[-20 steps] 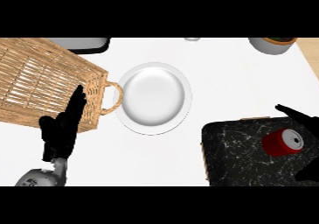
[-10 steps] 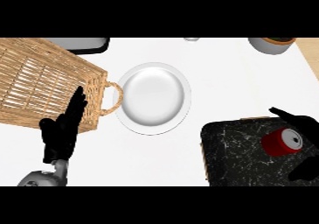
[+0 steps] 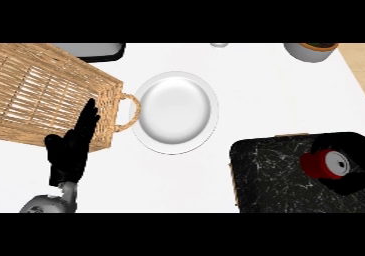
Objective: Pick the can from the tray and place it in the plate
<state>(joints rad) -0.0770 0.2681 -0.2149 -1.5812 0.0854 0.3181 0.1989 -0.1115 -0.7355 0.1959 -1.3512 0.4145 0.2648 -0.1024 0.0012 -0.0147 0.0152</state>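
1 red can [image 3: 330,164] stands upright on the black marbled tray [image 3: 277,175] at lower right of the white bench [image 3: 281,100], silver top facing up, near the tray's right side. Right hand [image 3: 352,181] is at the can: black fingers curl over it from the top and wrap under it on the right, so it's closed round the can; can is on the tray, not lifted as far as I can tell. 1 white plate [image 3: 175,111] lies mid-bench, nothing on it, well apart from the can, up and left of the tray. 1 wicker basket [image 3: 45,95] sits at left, tilted w/ a loop handle just beside the plate's left rim. Left hand [image 3: 73,147] rests at lower left in front of the basket's near corner, fingers straight and pointing up, holding nothing. At the top edge: 1 dark-rimmed grey item [image 3: 93,49] upper left, cut off by the edge; 1 small grey thing [image 3: 220,45] top centre, too little showing to say what; 1 grey pot w/ brown inside [image 3: 312,51] upper right. Strip of wood surface [image 3: 360,60] at far right
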